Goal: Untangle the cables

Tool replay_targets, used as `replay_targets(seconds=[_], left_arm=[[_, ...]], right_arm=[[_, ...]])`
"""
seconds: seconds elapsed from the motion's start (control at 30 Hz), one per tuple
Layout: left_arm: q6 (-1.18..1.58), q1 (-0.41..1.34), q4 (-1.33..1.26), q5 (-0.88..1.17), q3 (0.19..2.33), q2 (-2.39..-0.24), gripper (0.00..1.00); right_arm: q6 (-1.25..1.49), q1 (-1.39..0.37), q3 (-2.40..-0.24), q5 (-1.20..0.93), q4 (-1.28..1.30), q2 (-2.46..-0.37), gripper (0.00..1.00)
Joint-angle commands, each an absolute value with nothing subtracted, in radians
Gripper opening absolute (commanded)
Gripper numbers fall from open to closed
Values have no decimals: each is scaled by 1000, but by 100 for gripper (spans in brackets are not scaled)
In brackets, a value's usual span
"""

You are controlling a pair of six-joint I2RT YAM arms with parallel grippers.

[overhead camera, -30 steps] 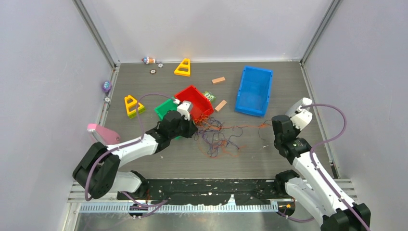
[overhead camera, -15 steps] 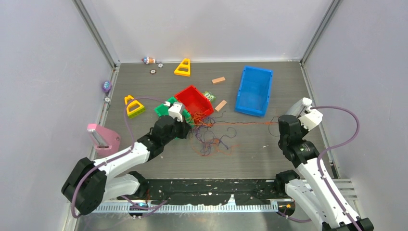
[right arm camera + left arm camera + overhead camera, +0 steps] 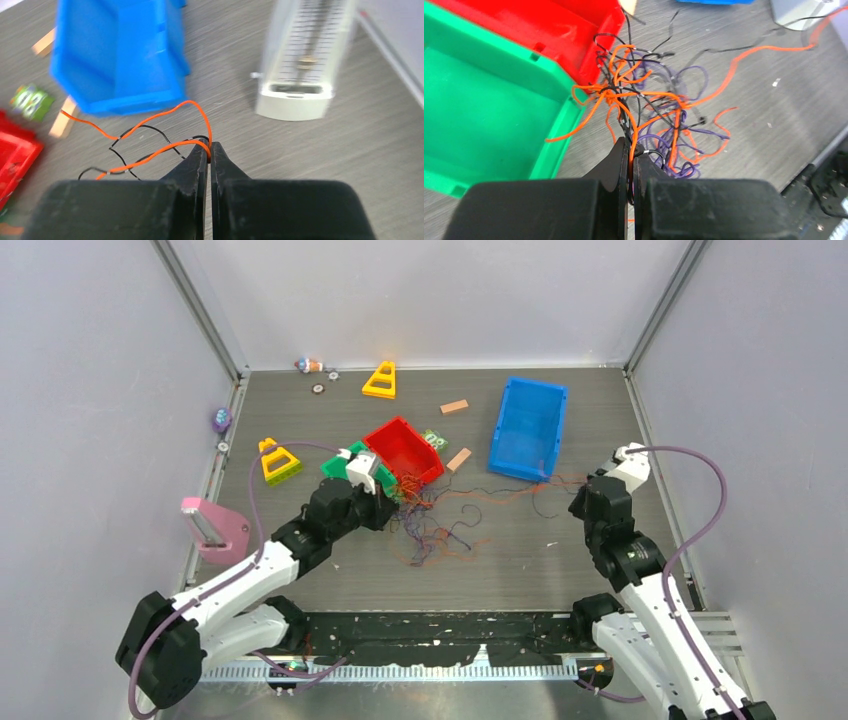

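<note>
The left fingers [image 3: 629, 156] are pressed together and clamped on a few strands at the near edge of a tangle of thin orange, purple and black cables [image 3: 651, 112]. An orange strand and a black one run straight into their tips. The knotted bulk of the cables lies on the grey wood-grain surface [image 3: 520, 560] just ahead of those tips and slightly to their right, with purple loops nearest. Ahead and to the left of the left fingers sits a green plastic bin [image 3: 489, 105], open side up, with one orange strand draped over its corner. Right beside its far side is a red plastic bin [image 3: 549, 30], and several black and orange strands lie against its corner. From the tangle a long orange strand and a thinner black one run off to the right of the left fingers. The right fingers [image 3: 210, 152] are likewise closed, pinching an orange strand and a black strand at their very tips, and both strands curve away to their left. Ahead and to the left of the right fingers stands a blue plastic bin [image 3: 120, 55], and a small tan wooden block [image 3: 62, 122] lies past its left corner. Seen from above, the cables spread between the two pairs of fingers, dense by the left pair and thinning to single strands by the right.
</note>
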State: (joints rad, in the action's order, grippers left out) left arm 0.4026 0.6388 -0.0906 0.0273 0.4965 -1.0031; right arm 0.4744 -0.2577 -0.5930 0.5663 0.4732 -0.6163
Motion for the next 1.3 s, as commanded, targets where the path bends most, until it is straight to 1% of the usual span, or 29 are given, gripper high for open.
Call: replay_targets(seconds=[0.0, 0.03, 0.07, 0.1, 0.13, 0.17, 0.2, 0.23, 0.3, 0.37, 0.5, 0.57, 0.8, 0.9, 1.17, 1.23, 1.27], left_arm=[[380, 631, -65, 203, 602, -996, 0], [380, 631, -60, 238, 617, -1002, 0], [378, 631, -57, 266, 632, -1009, 0], [377, 631, -53, 294, 647, -1014, 0], [377, 631, -49, 317, 660, -1020, 0], [377, 632, -48, 340, 673, -1024, 0], [377, 633, -44, 363, 689, -1028, 0], [375, 632, -39, 386, 704, -1032, 0], [373, 634, -24, 436, 736, -1041, 0], [375, 636, -9, 493, 768, -1050, 0], [395, 636, -5, 599, 817, -1066, 0], [405, 636, -10, 636, 836, -1077, 0], [420, 636, -11, 693, 909, -1125, 0], [430, 636, -13, 720, 943, -1142, 0], [473, 637, -62, 779, 955, -1166, 0], [478, 637, -72, 793, 951, -1174, 0], [479, 637, -72, 791, 949, -1180, 0]], right_arm=[[348, -252, -594, 240, 336, -633, 11], [339, -252, -590, 156, 309, -636, 16], [324, -252, -584, 115, 295, -645, 21], [318, -251, -583, 22, 271, -651, 35], [309, -251, -582, -17, 261, -662, 45], [307, -251, -582, -87, 240, -669, 62], [303, -252, -581, -119, 231, -682, 69], [302, -252, -582, -175, 214, -697, 78], [296, -253, -585, -262, 184, -721, 86], [297, -255, -584, -346, 146, -744, 90], [323, -284, -569, -481, 27, -778, 97], [340, -316, -559, -509, -38, -798, 99], [324, -464, -551, -524, -177, -860, 99], [333, -488, -536, -553, -249, -873, 99], [364, -497, -532, -577, -343, -926, 92], [397, -498, -518, -603, -403, -934, 86], [419, -499, -513, -611, -444, -935, 77]])
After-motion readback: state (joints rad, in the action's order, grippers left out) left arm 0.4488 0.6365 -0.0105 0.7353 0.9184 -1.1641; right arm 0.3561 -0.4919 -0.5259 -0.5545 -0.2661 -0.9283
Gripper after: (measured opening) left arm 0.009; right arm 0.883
